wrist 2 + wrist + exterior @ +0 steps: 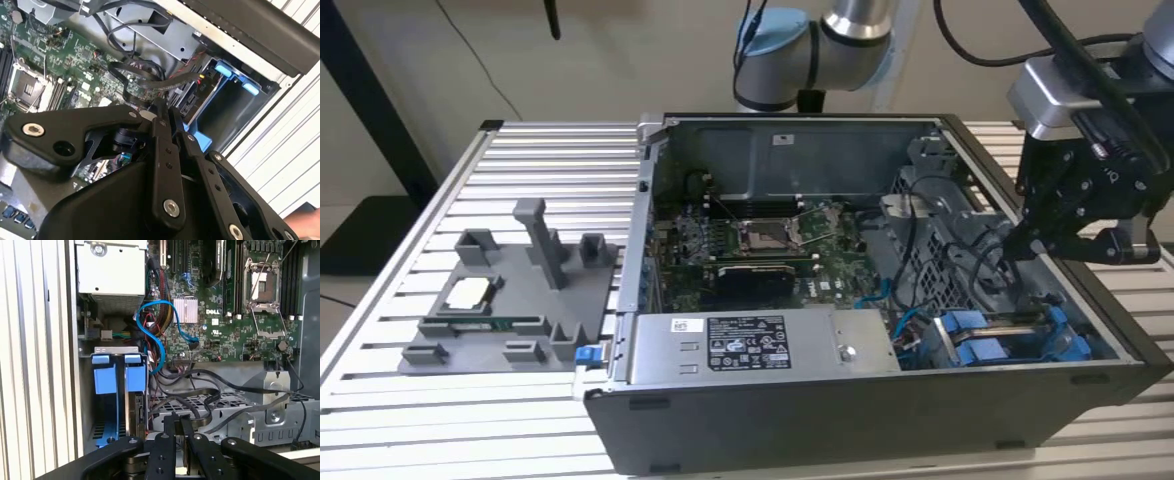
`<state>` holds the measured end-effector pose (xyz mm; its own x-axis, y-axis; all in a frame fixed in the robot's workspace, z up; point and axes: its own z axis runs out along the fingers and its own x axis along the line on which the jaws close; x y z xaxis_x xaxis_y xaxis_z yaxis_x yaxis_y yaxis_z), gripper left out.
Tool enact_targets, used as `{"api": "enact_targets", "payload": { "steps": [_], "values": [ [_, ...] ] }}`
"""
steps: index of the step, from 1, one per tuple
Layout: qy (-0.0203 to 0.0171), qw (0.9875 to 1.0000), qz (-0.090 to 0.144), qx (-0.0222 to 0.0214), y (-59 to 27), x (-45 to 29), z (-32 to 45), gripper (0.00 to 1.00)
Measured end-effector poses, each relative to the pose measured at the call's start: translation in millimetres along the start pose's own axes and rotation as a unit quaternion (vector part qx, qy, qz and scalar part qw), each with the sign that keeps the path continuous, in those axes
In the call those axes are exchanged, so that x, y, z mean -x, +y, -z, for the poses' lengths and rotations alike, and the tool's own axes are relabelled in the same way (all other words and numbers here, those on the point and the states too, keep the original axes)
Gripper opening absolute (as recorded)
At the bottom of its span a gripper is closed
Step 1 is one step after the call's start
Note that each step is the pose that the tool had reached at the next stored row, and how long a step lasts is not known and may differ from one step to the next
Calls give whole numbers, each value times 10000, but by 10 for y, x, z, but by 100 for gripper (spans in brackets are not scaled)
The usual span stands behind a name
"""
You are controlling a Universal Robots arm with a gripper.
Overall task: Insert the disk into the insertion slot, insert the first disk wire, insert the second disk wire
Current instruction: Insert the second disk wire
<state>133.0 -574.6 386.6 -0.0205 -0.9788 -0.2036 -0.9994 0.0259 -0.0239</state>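
Observation:
My gripper [1030,246] hangs inside the open computer case on the exterior view's right, above a bundle of black cables. In both wrist views its fingers [170,432] stand close together, shut. The tips [161,107] rest against a flat black disk wire [200,412]; whether they pinch it is hidden. The disk's bright blue caddy [1001,338] sits in the insertion slot [107,351] at the case's near right corner. The disk's dark edge [139,412] stands beside the blue tabs [102,377]. The blue frame and the dark bay [235,107] lie just past the fingertips.
A grey labelled power-supply box [747,345] lies along the case's front. The motherboard with its CPU socket [761,238] fills the middle. A light-blue cable [155,320] loops near the bay. A grey fixture [507,300] stands on the slatted table [454,190].

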Motion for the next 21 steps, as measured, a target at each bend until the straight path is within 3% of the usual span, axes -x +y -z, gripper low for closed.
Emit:
{"api": "enact_targets", "payload": {
  "steps": [6, 10, 13, 21],
  "values": [
    [5, 10000, 1, -1, 0, -1, 0, 16],
    [45, 10000, 11, -43, 10, -2, -3, 16],
    [54, 9999, 30, -139, 51, -6, -13, 16],
    [50, 9988, 97, -468, 211, -39, -51, 16]
  ]
}}
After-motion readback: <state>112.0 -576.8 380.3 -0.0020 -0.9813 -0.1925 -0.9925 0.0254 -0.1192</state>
